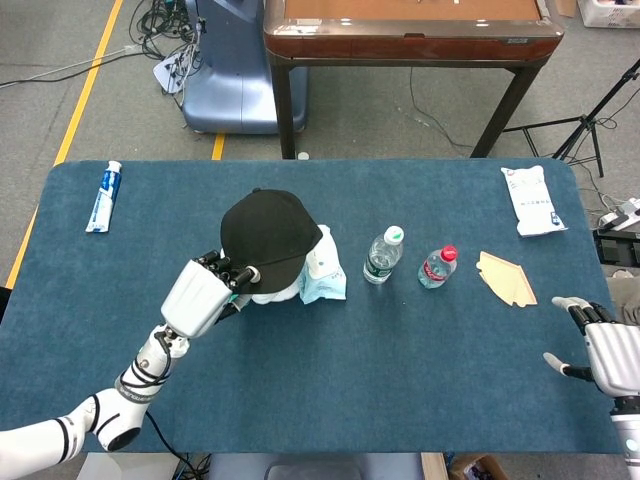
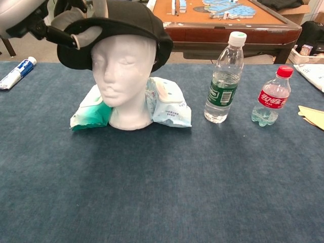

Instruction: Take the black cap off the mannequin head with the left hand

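My left robot hand (image 1: 205, 293) grips the brim of the black cap (image 1: 268, 232), fingers (image 2: 80, 38) curled around the brim's edge at the upper left of the chest view. The cap sits tilted on the white mannequin head (image 2: 123, 76): the brim is raised clear of the forehead, so the whole face shows, while the crown covers the top and back of the head. The mannequin head stands upright on the blue surface (image 1: 330, 370), with a pack of wipes (image 2: 167, 104) touching it on one side and a green and white packet (image 2: 88, 114) pressed against it on the other.

My right robot hand (image 1: 600, 345) hovers above the surface's right edge, holding nothing, fingers spread apart.

A clear bottle with a white cap (image 2: 224, 78) stands just beside the wipes, and a smaller bottle with a red cap (image 2: 272, 96) stands near it, the two apart. Further right lie a tan folded piece (image 1: 507, 278) and a white packet (image 1: 532, 200) close to the far corner. A tube (image 1: 103, 196) lies near the left edge, well apart from everything else.
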Tool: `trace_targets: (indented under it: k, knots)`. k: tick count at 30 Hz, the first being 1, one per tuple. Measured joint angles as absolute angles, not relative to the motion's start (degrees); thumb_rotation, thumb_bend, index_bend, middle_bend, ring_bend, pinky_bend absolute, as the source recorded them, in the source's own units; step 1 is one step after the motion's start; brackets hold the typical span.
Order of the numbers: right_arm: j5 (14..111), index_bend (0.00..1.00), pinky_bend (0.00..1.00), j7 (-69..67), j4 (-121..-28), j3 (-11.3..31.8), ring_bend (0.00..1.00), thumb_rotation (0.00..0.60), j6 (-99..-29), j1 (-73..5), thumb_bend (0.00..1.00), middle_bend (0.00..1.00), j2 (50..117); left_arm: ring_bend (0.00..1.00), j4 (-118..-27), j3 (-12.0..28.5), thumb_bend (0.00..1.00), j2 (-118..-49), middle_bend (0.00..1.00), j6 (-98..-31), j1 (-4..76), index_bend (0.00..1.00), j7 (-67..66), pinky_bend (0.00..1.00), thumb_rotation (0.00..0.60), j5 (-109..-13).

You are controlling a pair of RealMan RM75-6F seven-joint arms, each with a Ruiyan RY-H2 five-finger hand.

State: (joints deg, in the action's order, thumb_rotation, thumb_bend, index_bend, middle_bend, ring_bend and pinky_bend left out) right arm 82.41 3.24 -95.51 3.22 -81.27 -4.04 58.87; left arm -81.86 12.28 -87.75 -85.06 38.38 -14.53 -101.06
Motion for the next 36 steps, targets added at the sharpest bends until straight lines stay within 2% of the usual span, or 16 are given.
trace_targets:
  k: [8, 22, 36]
  knots:
    - [82.2, 0.26, 0.57, 3.2, -95.5, 3.3, 0.26, 0.600, -81.2, -4.1, 0.12, 0.28, 58.8, 0.70, -83.2, 13.4, 0.51, -86.0, 0.95, -83.3, 39.1, 0.65, -15.5, 0.68, 0.600, -98.9]
    - [82.0, 0.26, 0.57, 3.6, -95.5, 3.3, 0.26, 0.600, -80.8, -4.2, 0.12, 0.28, 58.9, 0.70, -86.1, 13.7, 0.51, -84.7, 0.96, -84.2, 39.3, 0.65, -17.7, 0.68, 0.600, -99.5]
    - [81.9, 0.26, 0.57, 3.0, -95.5, 3.3, 0.26, 0.600, -80.8, -4.2, 0.12, 0.28, 58.7, 0.70, -87.3, 16.8, 0.51, -83.4, 0.96, -80.2, 41.5, 0.65, -20.0, 0.68, 0.600, -94.6]
